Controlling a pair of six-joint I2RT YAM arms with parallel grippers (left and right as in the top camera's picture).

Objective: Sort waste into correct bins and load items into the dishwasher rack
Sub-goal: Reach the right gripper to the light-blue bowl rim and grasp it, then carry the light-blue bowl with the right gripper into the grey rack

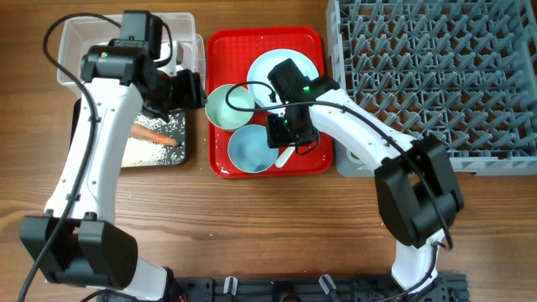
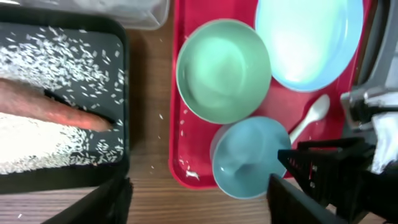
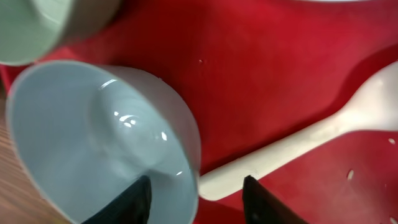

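Note:
On the red serving tray (image 1: pixel 220 164) stand a pale green bowl (image 1: pixel 229 106), a light blue bowl (image 1: pixel 250 149), a light blue plate (image 1: pixel 267 67) and a white spoon (image 1: pixel 285 157). My right gripper (image 3: pixel 196 186) is open and straddles the light blue bowl's (image 3: pixel 93 137) rim. One finger is inside the bowl, the other is outside by the spoon's (image 3: pixel 311 137) handle end. My left gripper (image 2: pixel 198 198) is open and empty over the wood between the black tray (image 2: pixel 121 93) and the red tray. An orange stick (image 2: pixel 50 106) and rice grains (image 2: pixel 37 140) lie in the black tray.
The grey dishwasher rack (image 1: pixel 436 75) fills the back right. A clear tub (image 1: pixel 84 42) stands at the back left, behind the black tray (image 1: pixel 180 155). A few rice grains lie on the red tray's (image 2: pixel 186 168) left side. The right arm (image 2: pixel 348 168) reaches over the tray's right side.

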